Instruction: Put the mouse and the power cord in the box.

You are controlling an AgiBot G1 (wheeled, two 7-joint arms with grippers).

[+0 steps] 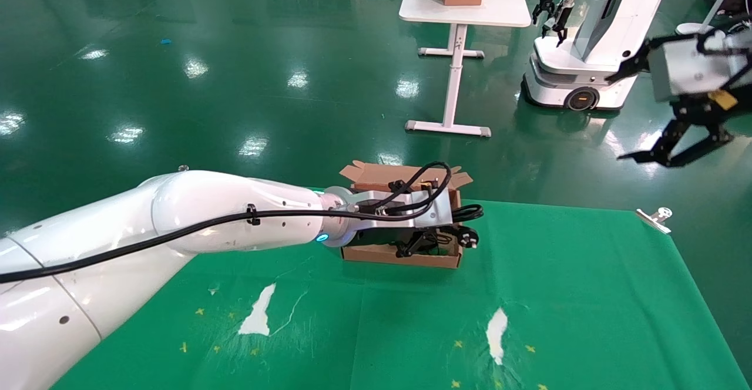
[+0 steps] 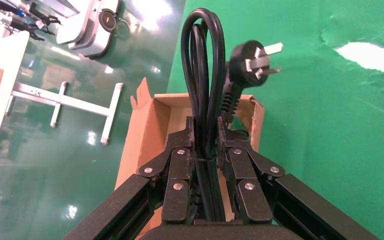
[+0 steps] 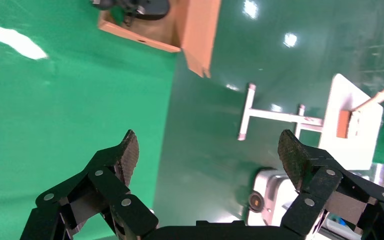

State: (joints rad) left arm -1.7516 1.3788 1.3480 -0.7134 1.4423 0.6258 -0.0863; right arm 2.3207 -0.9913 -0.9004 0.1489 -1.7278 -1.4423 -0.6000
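The thick black coiled power cord (image 2: 203, 75), with its chunky pronged plug (image 2: 247, 60), sits at the centre of the head view, pinched between the pressed-in jaws of the left gripper (image 1: 420, 243) just over the shallow brown cardboard box (image 1: 399, 255); gripping the bundle mid-coil likely keeps the loops together for lowering in; a dark rounded shape in the box, probably the small black oval mouse (image 3: 147, 7), shows upper left in the right wrist view; the right gripper (image 1: 675, 155) hangs at upper right, jaws spread, clear of the work.

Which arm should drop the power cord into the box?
Left. Its tool already grips the power cord right above the box. The right tool hangs open, raised off to the side.
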